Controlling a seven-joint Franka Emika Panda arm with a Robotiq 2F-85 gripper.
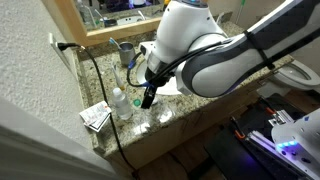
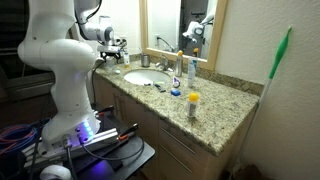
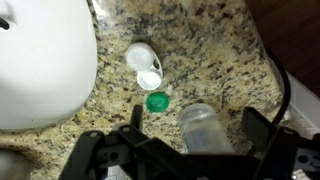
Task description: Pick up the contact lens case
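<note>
Bottom of the wrist view, gripper (image 3: 175, 140) hangs wide open, nothing in it. Past the bottle (image 3: 205, 128) and green bit (image 3: 157, 101), the case (image 3: 145, 68) sits upper-middle on the counter (image 3: 200, 40) beside the sink (image 3: 40, 60). Looks featherlight and slick, so I'd pinch its narrow sides, low.

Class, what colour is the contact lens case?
Whitish contact lens case, best in the wrist view.
</note>
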